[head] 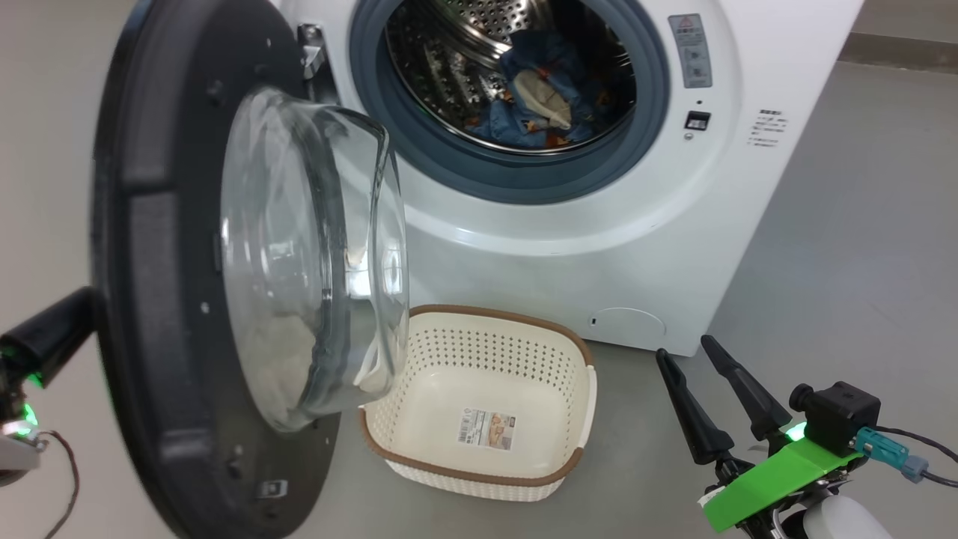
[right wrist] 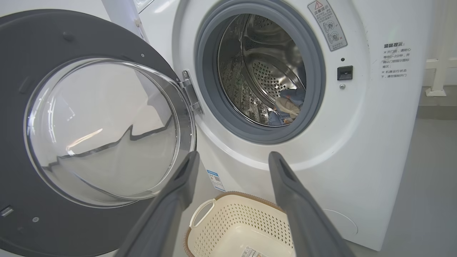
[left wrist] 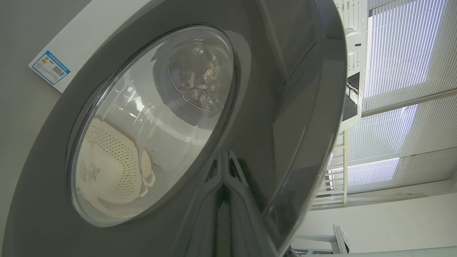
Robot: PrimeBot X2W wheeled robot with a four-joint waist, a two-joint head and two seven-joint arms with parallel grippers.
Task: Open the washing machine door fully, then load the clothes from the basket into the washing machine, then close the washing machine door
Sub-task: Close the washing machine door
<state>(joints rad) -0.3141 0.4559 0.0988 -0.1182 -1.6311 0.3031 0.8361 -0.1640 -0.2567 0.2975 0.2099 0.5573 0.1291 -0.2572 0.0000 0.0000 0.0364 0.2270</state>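
The grey floor (head: 861, 224) is bare around the white washing machine (head: 599, 247), which stands straight ahead of me. Its washing machine door (head: 150, 299) hangs part-way open on the left hinge, glass bowl facing the drum. The basket (head: 494, 313) sits on the floor just in front of the washer, empty, with its far-left corner under the bowl. The clothes (head: 542, 97) lie low in the drum, blue fabric with the cream piece on top, well inside the gasket.

My left end effector (head: 75, 322) is pinched shut, holding nothing, and sits behind the door's outer face; from the left wrist view it looks pressed to the glossy panel, though I cannot be sure it touches. My right end effector (head: 685, 349) is spread wide and empty, low on the right, well apart from everything.

Only the closing remains, I judge. Closed tips could skid on that slick curved panel, leaving the door unlatched. A low swing might also clip the basket rim.
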